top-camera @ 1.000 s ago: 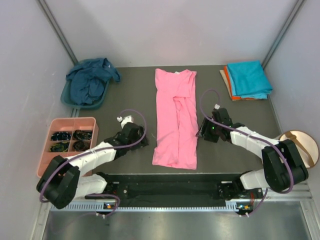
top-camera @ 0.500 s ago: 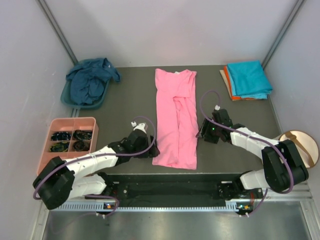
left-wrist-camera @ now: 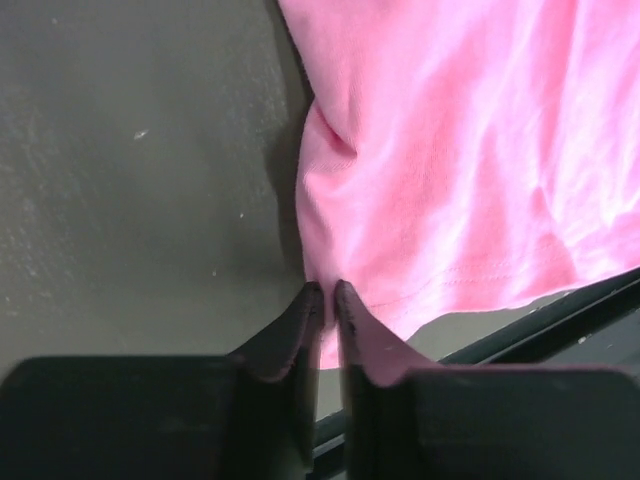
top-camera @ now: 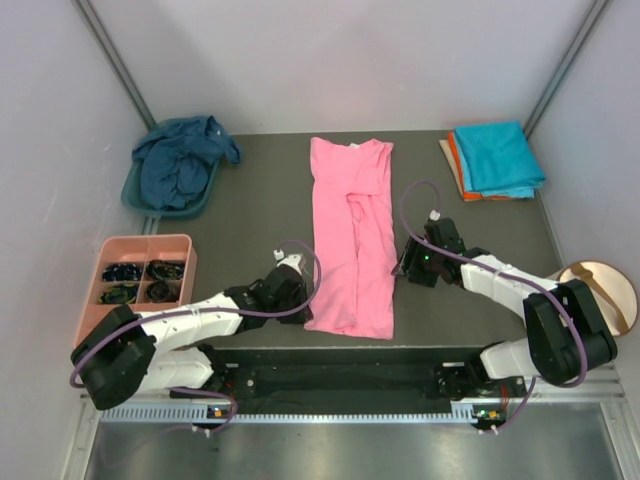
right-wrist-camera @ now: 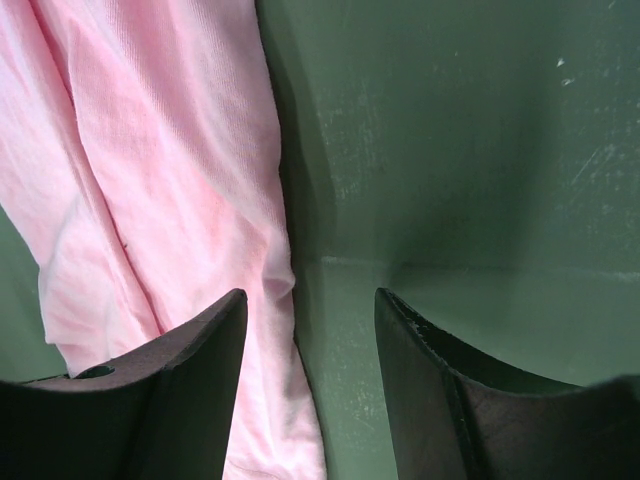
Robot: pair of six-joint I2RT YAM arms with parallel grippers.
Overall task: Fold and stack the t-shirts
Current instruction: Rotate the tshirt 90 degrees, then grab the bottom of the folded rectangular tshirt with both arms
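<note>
Swung in from the left, the left fingers [left-wrist-camera: 300, 330] are pinched on the near hem corner of the pink t-shirt [top-camera: 352, 230], laid lengthwise on the counter [top-camera: 250, 200]; the right fingers [right-wrist-camera: 190, 350] are held apart at its right edge. A fold appears imminent.

All plain: pink t-shirt [top-camera: 350, 235], navy t-shirt [top-camera: 180, 165], turquoise t-shirt [top-camera: 497, 155], orange t-shirt [top-camera: 459, 168].

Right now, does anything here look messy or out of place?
Only the navy t-shirt: it sits crumpled in the teal basin, cloth spilling over its rim. The pink t-shirt lies flat; the turquoise t-shirt sits folded atop the orange t-shirt.
</note>
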